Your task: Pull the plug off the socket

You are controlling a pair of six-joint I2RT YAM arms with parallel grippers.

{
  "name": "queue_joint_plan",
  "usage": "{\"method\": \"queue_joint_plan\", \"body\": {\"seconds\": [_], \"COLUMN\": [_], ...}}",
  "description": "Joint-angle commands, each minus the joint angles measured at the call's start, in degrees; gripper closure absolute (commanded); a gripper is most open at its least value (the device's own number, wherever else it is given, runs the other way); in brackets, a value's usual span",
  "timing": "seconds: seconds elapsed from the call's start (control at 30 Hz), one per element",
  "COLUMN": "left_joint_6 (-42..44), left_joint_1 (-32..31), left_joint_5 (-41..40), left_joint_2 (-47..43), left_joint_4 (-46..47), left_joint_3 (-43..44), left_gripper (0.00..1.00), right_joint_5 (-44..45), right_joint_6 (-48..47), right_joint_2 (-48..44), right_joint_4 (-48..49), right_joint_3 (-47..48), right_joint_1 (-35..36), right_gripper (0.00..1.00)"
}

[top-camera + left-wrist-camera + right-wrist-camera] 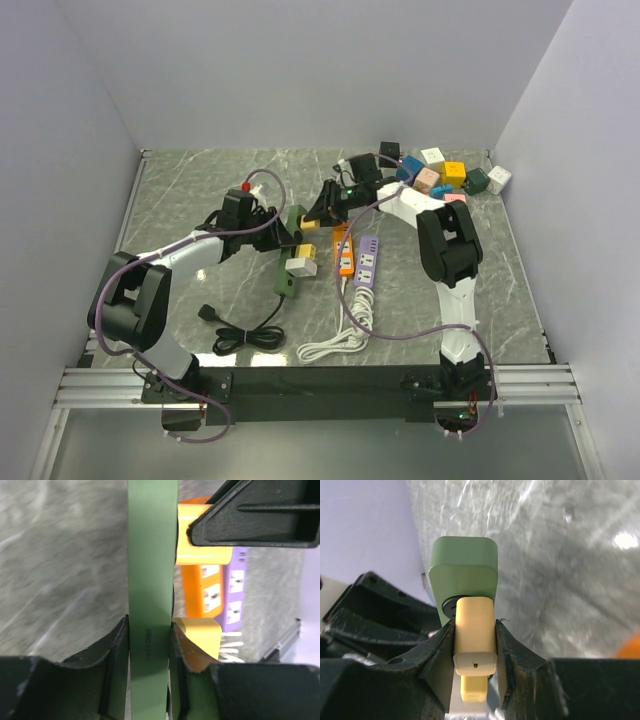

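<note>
The socket is a green power strip [289, 255] held up off the marble table. My left gripper [150, 645] is shut on the strip's [152, 555] narrow body, one pad flat on each side. A pale yellow plug [475, 630] sits in the outlet near the strip's [465, 562] far end. My right gripper [475, 640] is shut on this plug, its fingers [437, 650] pressing both flanks. In the left wrist view that plug [202, 540] shows under a black right finger [255, 515]. A second yellow plug [202, 632] sits further down the strip, also visible as the plug [302, 263] from above.
An orange power strip [344, 250] and a purple one [366, 262] lie just right of the green strip. A coiled white cord [340, 335] and a black cord [245, 335] lie near the front. Several coloured adapters [445, 175] are piled at the back right.
</note>
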Motion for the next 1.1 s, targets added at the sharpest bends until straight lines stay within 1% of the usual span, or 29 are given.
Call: {"method": "queue_joint_plan", "body": {"seconds": [0.0, 0.07, 0.1, 0.17, 0.2, 0.3, 0.37, 0.43, 0.47, 0.5, 0.53, 0.6, 0.7, 0.8, 0.83, 0.9, 0.93, 0.97, 1.0, 1.03, 1.07], "left_joint_6": [0.4, 0.5, 0.5, 0.2, 0.1, -0.4, -0.7, -1.0, -1.2, -1.3, -1.5, -2.2, -2.9, -2.7, -2.6, -2.4, -2.6, -2.9, -3.2, -3.8, -4.0], "left_joint_1": [3.3, 3.4, 3.4, 3.4, 3.4, 3.4, 3.4, 3.4, 3.4, 3.4, 3.4, 3.4, 3.3, 3.3, 3.3, 3.3, 3.3, 3.3, 3.3, 3.2, 2.9], "left_joint_5": [-4.0, -3.6, -3.5, -3.4, -3.4, -2.8, -2.7, -2.4, -2.4, -2.1, -2.1, -2.1, -1.8, -2.4, -2.8, -3.4, -3.4, -3.2, -3.0, -2.8, -2.7], "left_joint_2": [-0.9, -0.5, 0.0, 0.4, 0.9, 1.8, 2.4, 2.8, 3.1, 3.3, 3.6, 4.4, 5.2, 5.1, 5.0, 4.7, 4.7, 4.9, 4.9, 5.0, 5.1], "left_joint_4": [-0.5, -0.6, -0.6, -0.9, -1.1, -1.3, -1.3, -1.4, -1.4, -1.3, -1.0, -1.1, -0.7, -1.6, -2.0, -2.7, -2.7, -2.6, -2.0, -1.4, -0.9], "left_joint_3": [0.3, 1.0, 1.6, 2.5, 3.5, 5.4, 6.3, 7.5, 7.9, 8.4, 8.7, 9.7, 10.9, 11.7, 11.8, 11.9, 11.7, 11.6, 10.9, 10.6, 10.2], "left_gripper": [1.00, 1.00, 1.00, 1.00, 1.00, 1.00, 1.00, 1.00, 1.00, 1.00, 1.00, 1.00, 1.00, 1.00, 1.00, 0.99, 0.99, 1.00, 0.99, 1.00, 1.00], "right_joint_5": [0.1, 0.9, 0.8, 0.3, 0.4, 0.1, 1.6, 2.1, 4.3, 6.3, 6.4, 10.1, 8.5, 6.0, 5.0, 5.2, 8.0, 9.1, 9.3, 9.1, 7.9], "right_joint_6": [-6.8, -8.0, -8.4, -10.2, -10.9, -12.7, -12.2, -9.9, -9.2, -8.2, -6.9, -3.6, -2.7, -0.1, -0.4, -4.2, -8.8, -10.4, -11.0, -10.1, -9.3], "right_joint_2": [-5.9, -5.7, -4.7, -2.4, -1.7, 0.0, -0.6, -2.2, -3.8, -5.0, -6.3, -9.6, -13.1, -15.5, -15.9, -15.1, -14.1, -13.8, -13.8, -14.3, -16.1], "right_joint_4": [-8.7, -11.5, -12.8, -17.0, -18.7, -23.2, -22.9, -19.7, -19.8, -18.9, -14.3, -13.1, -6.1, -2.8, -3.8, -9.9, -18.4, -21.7, -23.7, -23.5, -22.0], "right_joint_3": [4.2, 5.4, 7.6, 10.3, 13.3, 16.7, 16.6, 12.8, 12.1, 9.0, 6.6, 1.3, -5.1, -9.7, -9.9, -6.0, -3.8, -0.5, -0.2, -0.9, -3.7], "right_joint_1": [-9.2, -11.7, -14.0, -15.5, -16.6, -16.9, -16.7, -16.2, -15.9, -15.6, -14.4, -12.8, -9.3, -11.3, -12.1, -13.6, -13.6, -13.5, -12.8, -12.3, -11.6], "right_gripper": [1.00, 1.00, 1.00, 1.00, 1.00, 1.00, 1.00, 1.00, 1.00, 1.00, 1.00, 1.00, 1.00, 1.00, 1.00, 1.00, 1.00, 1.00, 1.00, 1.00, 1.00]}}
